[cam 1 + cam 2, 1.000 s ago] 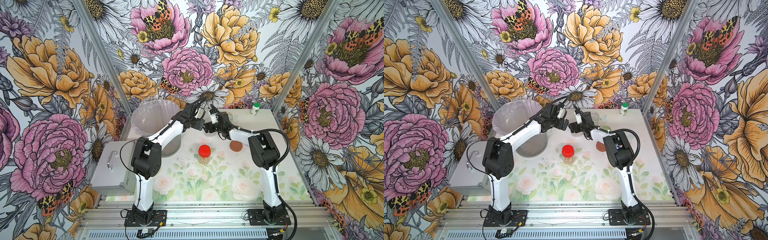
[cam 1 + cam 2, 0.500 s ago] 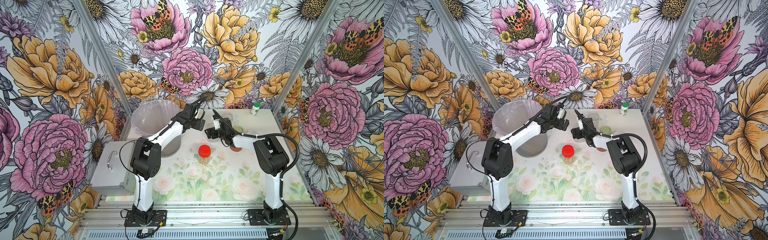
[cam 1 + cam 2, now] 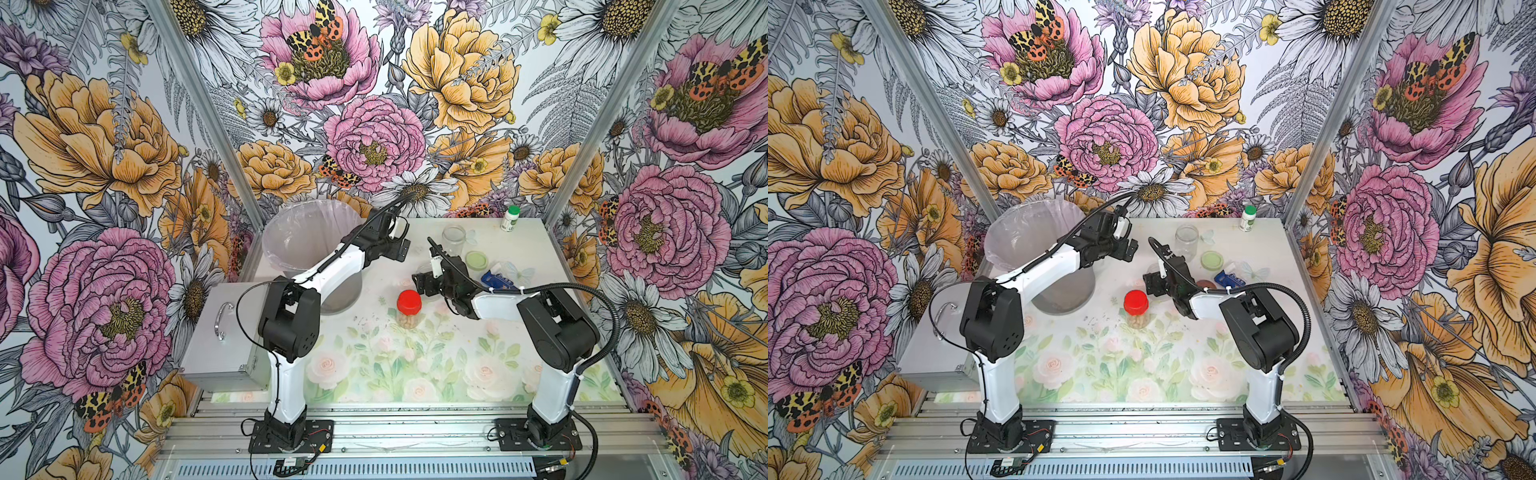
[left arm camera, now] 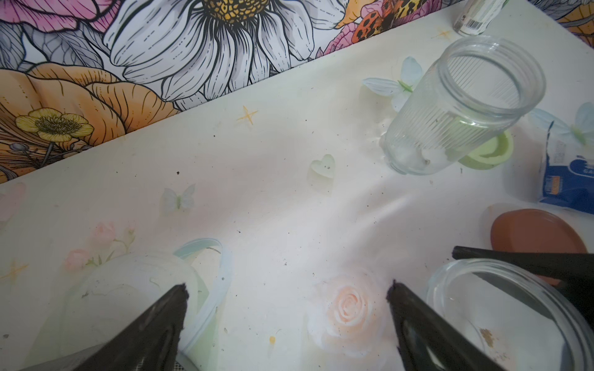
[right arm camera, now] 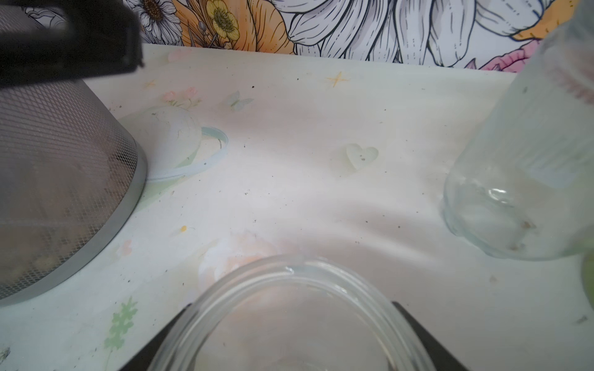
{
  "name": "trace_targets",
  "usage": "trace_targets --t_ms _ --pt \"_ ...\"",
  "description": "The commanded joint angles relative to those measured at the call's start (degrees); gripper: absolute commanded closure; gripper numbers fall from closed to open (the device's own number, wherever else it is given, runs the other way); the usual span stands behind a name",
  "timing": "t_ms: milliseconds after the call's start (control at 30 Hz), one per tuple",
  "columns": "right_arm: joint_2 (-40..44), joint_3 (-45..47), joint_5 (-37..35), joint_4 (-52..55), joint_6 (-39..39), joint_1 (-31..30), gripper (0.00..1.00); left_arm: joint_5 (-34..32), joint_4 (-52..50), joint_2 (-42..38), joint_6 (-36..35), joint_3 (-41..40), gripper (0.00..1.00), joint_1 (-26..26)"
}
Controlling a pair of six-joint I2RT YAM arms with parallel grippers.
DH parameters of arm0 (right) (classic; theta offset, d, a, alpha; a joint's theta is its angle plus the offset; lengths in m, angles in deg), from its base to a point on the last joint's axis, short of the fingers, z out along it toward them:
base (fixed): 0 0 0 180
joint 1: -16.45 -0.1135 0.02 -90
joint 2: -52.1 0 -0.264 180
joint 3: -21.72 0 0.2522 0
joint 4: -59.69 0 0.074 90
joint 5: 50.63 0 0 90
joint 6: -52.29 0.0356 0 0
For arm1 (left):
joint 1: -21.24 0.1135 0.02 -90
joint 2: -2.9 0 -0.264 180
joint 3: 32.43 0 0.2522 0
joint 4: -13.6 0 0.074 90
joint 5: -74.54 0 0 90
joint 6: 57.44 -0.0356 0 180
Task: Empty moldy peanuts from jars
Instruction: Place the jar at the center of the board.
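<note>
My right gripper (image 5: 291, 324) is shut on an open clear jar (image 5: 289, 289) with no lid; in the left wrist view this jar (image 4: 501, 318) holds only crumbs. In both top views it sits mid-table at the right gripper (image 3: 422, 277) (image 3: 1154, 283). A red-lidded jar (image 3: 409, 302) beside it holds moldy peanuts (image 3: 408, 322). An empty open jar (image 3: 454, 239) (image 4: 463, 106) stands at the back, with a light green lid (image 3: 476, 261) next to it. A brown lid (image 4: 536, 234) lies flat. My left gripper (image 4: 287, 295) (image 3: 401, 249) hangs open over bare table.
A mesh bin with a plastic liner (image 3: 307, 237) (image 5: 58, 176) stands at the back left. A silver case (image 3: 224, 336) lies left of the table. At the back right are a white bottle with a green cap (image 3: 510, 218) and a blue packet (image 3: 500, 282).
My right gripper has carried the open jar from the back of the table toward the red-lidded jar, and its arm now covers the brown lid. The left gripper has barely moved.
</note>
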Motion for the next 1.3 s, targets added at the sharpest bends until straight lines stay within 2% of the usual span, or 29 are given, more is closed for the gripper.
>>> trace_targets --t_ms 0,300,500,767,867,1267 --pt "-0.85 4.07 -3.53 -2.52 0.99 0.19 0.39 -0.04 1.62 -3.04 0.57 -0.83 0.01 -0.33" --pt "-2.47 10.66 -10.32 -11.84 1.92 0.36 0.35 -0.10 2.12 -2.46 0.57 -0.56 0.01 -0.40" --pt "-4.66 9.86 -10.61 -11.81 1.27 0.44 0.23 -0.20 2.34 -2.51 0.33 -0.56 0.01 -0.45" --pt "-3.64 9.37 -2.43 -9.48 -0.61 2.07 0.10 -0.11 2.59 -2.25 -0.64 0.23 0.01 -0.86" --pt "-1.85 10.20 0.43 -9.42 -0.43 2.50 0.01 0.13 2.58 -2.08 -0.93 0.71 0.01 -1.02" --pt "9.59 14.34 3.28 -5.87 0.10 3.00 0.01 1.88 2.48 -2.91 -2.39 2.33 0.01 -1.36"
